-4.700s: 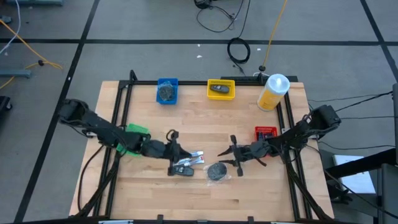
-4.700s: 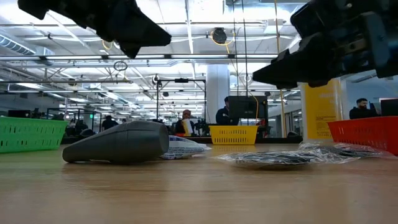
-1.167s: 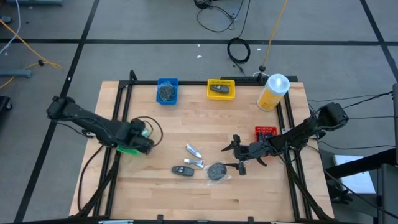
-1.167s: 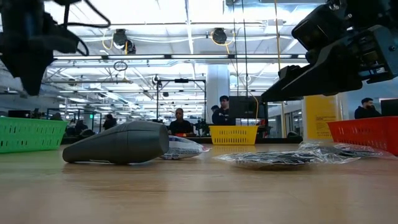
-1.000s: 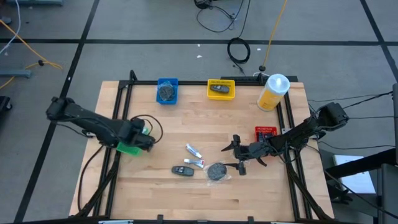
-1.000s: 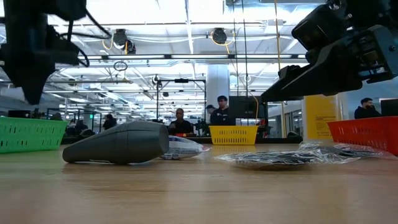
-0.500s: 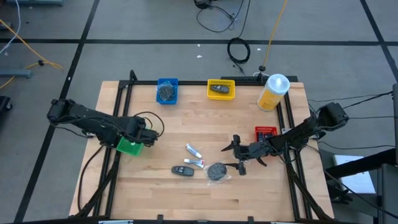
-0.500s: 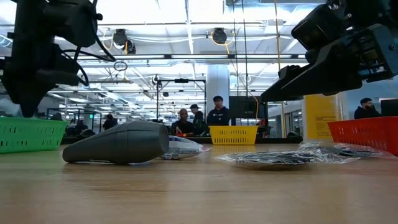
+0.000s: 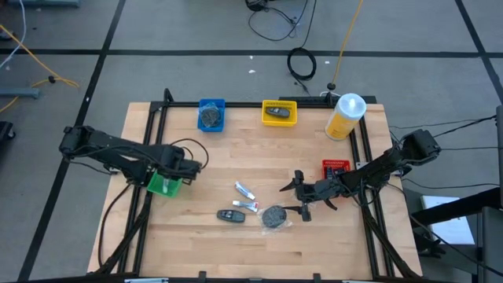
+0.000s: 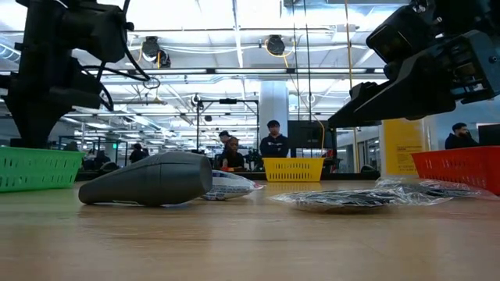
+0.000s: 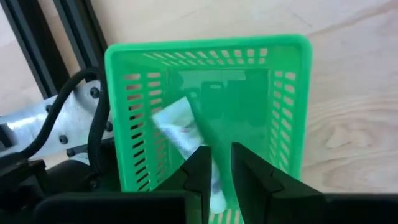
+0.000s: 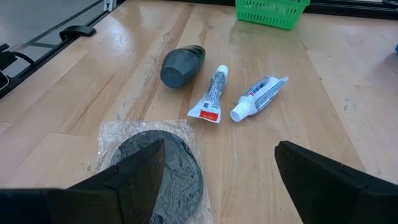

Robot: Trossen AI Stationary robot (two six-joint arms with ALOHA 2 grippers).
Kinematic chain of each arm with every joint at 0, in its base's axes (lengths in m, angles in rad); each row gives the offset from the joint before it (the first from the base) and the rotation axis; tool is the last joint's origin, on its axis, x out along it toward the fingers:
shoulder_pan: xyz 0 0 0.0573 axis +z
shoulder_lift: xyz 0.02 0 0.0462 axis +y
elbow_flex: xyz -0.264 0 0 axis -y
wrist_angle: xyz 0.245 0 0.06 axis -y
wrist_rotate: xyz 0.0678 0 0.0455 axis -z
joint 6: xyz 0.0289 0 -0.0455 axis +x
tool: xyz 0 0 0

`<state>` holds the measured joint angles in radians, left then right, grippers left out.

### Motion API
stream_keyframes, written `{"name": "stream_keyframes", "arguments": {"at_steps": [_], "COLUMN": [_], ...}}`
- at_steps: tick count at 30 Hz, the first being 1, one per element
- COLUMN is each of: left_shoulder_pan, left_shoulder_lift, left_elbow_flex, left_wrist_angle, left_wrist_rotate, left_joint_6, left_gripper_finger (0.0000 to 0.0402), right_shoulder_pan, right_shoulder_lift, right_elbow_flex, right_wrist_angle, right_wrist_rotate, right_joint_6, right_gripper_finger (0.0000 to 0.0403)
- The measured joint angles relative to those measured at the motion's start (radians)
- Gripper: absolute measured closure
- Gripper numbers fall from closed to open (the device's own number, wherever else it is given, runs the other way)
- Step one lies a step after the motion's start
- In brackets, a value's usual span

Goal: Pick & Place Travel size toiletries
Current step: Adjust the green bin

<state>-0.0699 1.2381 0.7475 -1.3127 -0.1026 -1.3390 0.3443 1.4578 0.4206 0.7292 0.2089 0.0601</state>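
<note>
My left gripper (image 11: 219,158) points down over the green tray (image 9: 163,185) at the table's left, its fingers a little apart. A white tube (image 11: 180,127) shows blurred inside the tray below them. My right gripper (image 12: 219,149) hovers wide open just right of a grey disc in clear wrap (image 9: 275,216). The disc lies flat on the table's middle. Left of it lie a dark oblong item (image 9: 230,215) and two slim white tubes (image 9: 253,206) (image 9: 244,189).
At the far edge stand a blue tray (image 9: 211,115) holding a disc, a yellow tray (image 9: 279,112) holding a dark item, and a tall yellow bottle (image 9: 346,116). A red tray (image 9: 335,169) sits at the right, behind my right arm. Black frame rails run along both sides.
My left gripper has come down over the green tray and shifted slightly toward the table's far edge, so more of the tray shows from above. My right gripper and the things on the table have kept still.
</note>
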Motion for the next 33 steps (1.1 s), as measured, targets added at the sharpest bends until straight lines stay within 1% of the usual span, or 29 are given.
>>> {"name": "stream_keyframes", "arguments": {"at_steps": [2, 6, 8, 11, 16, 19, 26, 30, 33], "left_shoulder_pan": [-0.004, 0.031, 0.055, 0.090, 0.126, 0.147, 0.191, 0.194, 0.180], "left_shoulder_lift": [0.000, 0.000, 0.000, 0.000, 0.000, 0.000, -0.007, -0.015, -0.041], "left_elbow_flex": [-0.003, -0.064, -0.084, -0.109, -0.115, -0.115, -0.115, -0.110, -0.099], "left_wrist_angle": [0.022, 0.224, 0.273, 0.267, 0.261, 0.229, 0.157, 0.087, 0.076], "left_wrist_rotate": [-0.006, -0.033, -0.047, -0.102, -0.169, -0.216, -0.291, -0.296, -0.300], "left_joint_6": [0.003, 0.067, 0.089, 0.090, 0.107, 0.106, 0.095, 0.085, 0.081], "left_gripper_finger": [0.0339, 0.0339, 0.0339, 0.0339, 0.0339, 0.0339, 0.0339, 0.0339, 0.0339], "right_shoulder_pan": [0.000, 0.000, 0.000, 0.000, 0.000, 0.000, 0.000, 0.000, 0.000], "right_shoulder_lift": [0.000, 0.000, 0.000, 0.000, 0.000, 0.000, 0.000, 0.000, 0.000], "right_elbow_flex": [0.000, 0.000, 0.000, 0.000, 0.000, 0.000, 0.000, 0.000, 0.000], "right_wrist_angle": [0.000, 0.000, 0.000, 0.000, 0.000, 0.000, 0.000, -0.001, -0.001], "right_wrist_rotate": [0.000, 0.000, 0.000, 0.000, 0.000, 0.000, 0.000, 0.000, 0.004], "right_joint_6": [0.003, -0.001, 0.003, -0.005, -0.001, 0.006, 0.033, 0.029, 0.033], "right_gripper_finger": [0.0110, 0.0110, 0.0110, 0.0110, 0.0110, 0.0110, 0.0110, 0.0110, 0.0110]}}
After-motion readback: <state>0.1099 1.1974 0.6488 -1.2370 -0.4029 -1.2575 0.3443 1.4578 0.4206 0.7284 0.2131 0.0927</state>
